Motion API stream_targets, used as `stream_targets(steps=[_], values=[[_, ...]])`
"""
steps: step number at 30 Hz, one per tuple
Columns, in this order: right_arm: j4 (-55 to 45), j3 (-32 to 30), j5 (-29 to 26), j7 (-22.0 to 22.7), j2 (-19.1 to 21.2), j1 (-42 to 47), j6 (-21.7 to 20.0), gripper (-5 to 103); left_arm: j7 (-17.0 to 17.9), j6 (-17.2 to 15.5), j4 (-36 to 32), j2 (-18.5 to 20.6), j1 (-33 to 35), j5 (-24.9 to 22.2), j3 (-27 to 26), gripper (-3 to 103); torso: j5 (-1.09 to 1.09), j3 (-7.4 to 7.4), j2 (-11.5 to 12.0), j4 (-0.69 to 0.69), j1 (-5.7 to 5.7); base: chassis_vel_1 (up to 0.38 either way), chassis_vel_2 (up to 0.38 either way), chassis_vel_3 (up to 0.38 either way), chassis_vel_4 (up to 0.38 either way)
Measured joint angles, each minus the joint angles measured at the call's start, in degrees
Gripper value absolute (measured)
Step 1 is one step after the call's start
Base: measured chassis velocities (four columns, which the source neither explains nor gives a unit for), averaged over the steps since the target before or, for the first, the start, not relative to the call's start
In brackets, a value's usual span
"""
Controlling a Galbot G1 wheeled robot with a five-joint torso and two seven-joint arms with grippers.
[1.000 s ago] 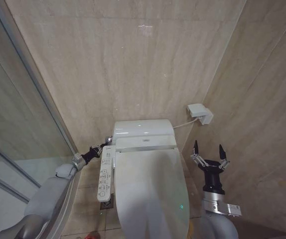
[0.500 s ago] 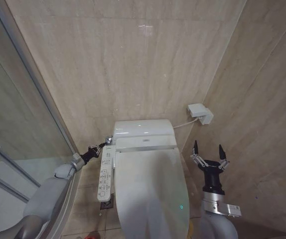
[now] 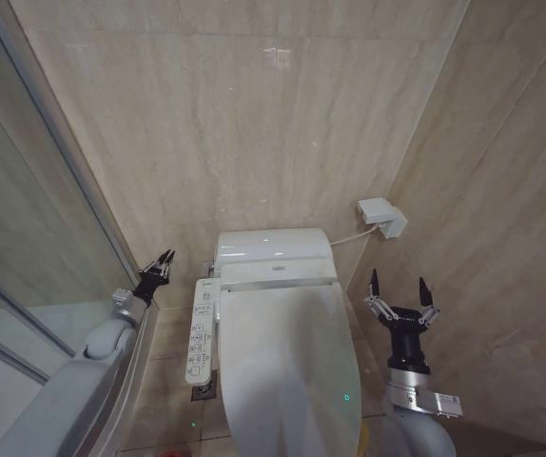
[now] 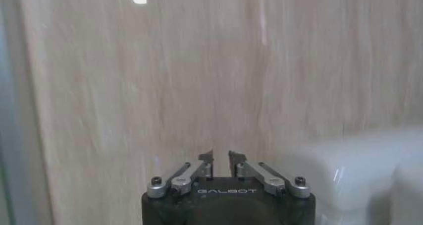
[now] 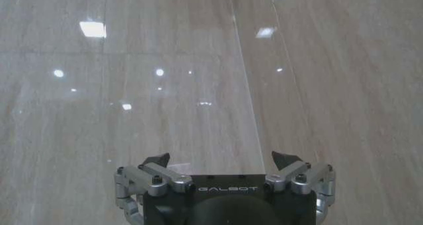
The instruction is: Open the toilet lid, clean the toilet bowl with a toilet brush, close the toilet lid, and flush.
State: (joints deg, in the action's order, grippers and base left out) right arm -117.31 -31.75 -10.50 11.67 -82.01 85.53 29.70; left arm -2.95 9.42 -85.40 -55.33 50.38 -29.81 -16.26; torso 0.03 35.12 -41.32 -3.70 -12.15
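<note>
From overhead, the smooth white oval plastic toilet lid (image 3: 287, 367) lies shut on the seat; judged step: flushing, the left gripper drawing back from the chrome lever beside the tank. Left gripper (image 3: 159, 267) hangs beside the tank, well left of it. Left wrist: tips nearly together, empty, facing glossy beige tile. Right wrist: right gripper (image 5: 221, 161) spread wide, empty, idle.

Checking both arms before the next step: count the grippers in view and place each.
2. The left black gripper, nearly shut, is by the beige tiled wall, left of the closed smooth white plastic toilet lid. The right black gripper, open, points up right of the lid.
</note>
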Motion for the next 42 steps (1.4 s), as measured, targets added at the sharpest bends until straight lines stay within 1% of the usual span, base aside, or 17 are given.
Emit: stream_targets(steps=[2,3,4,5,7,11,12,13,15,18,19,24,27,28,31,37,42], values=[[0.0,0.0,0.1,0.0,0.0,0.1,0.0,100,2.9,-2.2,-5.9,0.4,3.6,-0.5,-1.6,10,0.04,0.0,0.0,0.03,0.01,0.0,0.0,0.0,0.0],[0.0,0.0,0.1,0.0,0.0,0.1,0.0,100,2.9,-2.2,-5.9,0.4,3.6,-0.5,-1.6,10,0.04,0.0,0.0,0.03,0.01,0.0,0.0,0.0,0.0],[0.0,0.0,0.3,0.0,-0.1,0.3,0.0,100,5.1,-4.0,-11.0,0.4,6.6,-0.3,-2.7,10,-0.04,0.01,0.0,0.01,0.0,0.0,0.0,0.0,0.0],[0.0,0.0,0.4,0.0,-0.2,0.3,0.0,100,6.4,-4.9,-13.9,0.5,8.4,0.2,-3.4,37,-0.01,0.01,0.0,0.01,0.0,0.0,0.0,0.0,0.0],[0.0,0.0,0.6,0.0,-0.3,0.3,0.0,100,7.8,-5.9,-16.7,0.5,10.3,0.6,-4.2,37,0.03,0.0,0.0,0.0,0.0,0.0,0.0,0.0,0.0],[-0.1,0.1,1.2,0.0,-0.5,0.2,0.0,100,14.8,-10.6,-28.8,-0.1,20.2,1.0,-8.6,37,0.02,0.0,0.0,0.03,0.01,0.0,0.0,0.0,0.0],[-0.1,0.1,1.2,0.0,-0.5,0.2,0.0,100,14.8,-10.6,-28.8,-0.1,20.2,1.0,-8.6,37,0.02,0.0,0.0,0.03,0.01,0.0,0.0,0.0,0.0],[-0.1,0.1,1.2,0.0,-0.4,0.2,-0.1,100,16.3,-11.8,-31.3,-0.4,22.2,0.7,-9.6,64,0.01,0.01,0.0,0.04,0.01,0.0,0.0,0.0,0.0],[-0.1,0.1,1.3,0.0,-0.4,0.1,-0.1,100,17.6,-13.0,-33.8,-0.7,23.9,0.2,-10.6,64,0.0,0.01,0.0,0.03,0.0,0.0,0.0,0.0,0.0],[0.0,0.0,1.4,0.0,-0.3,0.1,-0.1,100,20.4,-15.6,-42.4,-2.7,29.6,-0.7,-13.5,64,0.01,0.01,0.0,0.02,0.0,0.0,0.0,0.0,0.0],[-0.1,0.0,1.4,0.0,-0.3,0.2,-0.1,100,20.7,-15.8,-44.6,-3.3,31.2,-0.6,-14.2,91,0.0,0.01,0.0,0.01,0.0,0.0,0.0,0.0,0.0],[-0.3,-0.4,1.4,0.1,-0.5,0.4,-0.1,100,21.4,-15.7,-49.9,-5.8,36.4,1.6,-15.1,91,0.01,0.0,0.0,0.02,0.0,0.0,0.0,0.0,0.0],[-0.4,-0.7,1.3,0.2,-0.6,0.7,-0.1,100,21.3,-13.9,-50.9,-7.8,38.4,3.8,-15.1,91,0.01,0.0,0.0,0.02,0.0,0.0,0.0,0.0,0.0],[-0.4,-0.8,1.3,0.3,-0.6,0.8,-0.1,100,21.2,-13.0,-51.0,-8.7,39.0,4.6,-14.9,100,0.01,0.01,0.0,0.02,0.0,0.0,0.0,0.0,0.0],[-0.8,-0.8,1.2,0.3,-0.6,1.3,-0.3,100,20.9,-10.9,-51.0,-11.1,40.1,5.5,-14.5,100,0.0,0.01,0.0,0.02,0.0,0.0,0.0,0.0,0.0],[-1.8,-1.1,2.6,-0.2,-0.7,2.1,-0.3,100,19.4,-7.0,-50.3,-12.0,41.6,6.7,-14.5,100,0.0,0.01,0.0,0.02,-0.01,0.0,0.0,0.0,0.0],[-2.2,-1.1,2.8,-0.4,-1.2,2.4,-0.1,100,18.5,-6.3,-50.4,-11.9,42.0,7.0,-14.5,100,0.0,0.02,0.0,0.01,-0.02,0.053,-0.08,-0.075,0.072]])
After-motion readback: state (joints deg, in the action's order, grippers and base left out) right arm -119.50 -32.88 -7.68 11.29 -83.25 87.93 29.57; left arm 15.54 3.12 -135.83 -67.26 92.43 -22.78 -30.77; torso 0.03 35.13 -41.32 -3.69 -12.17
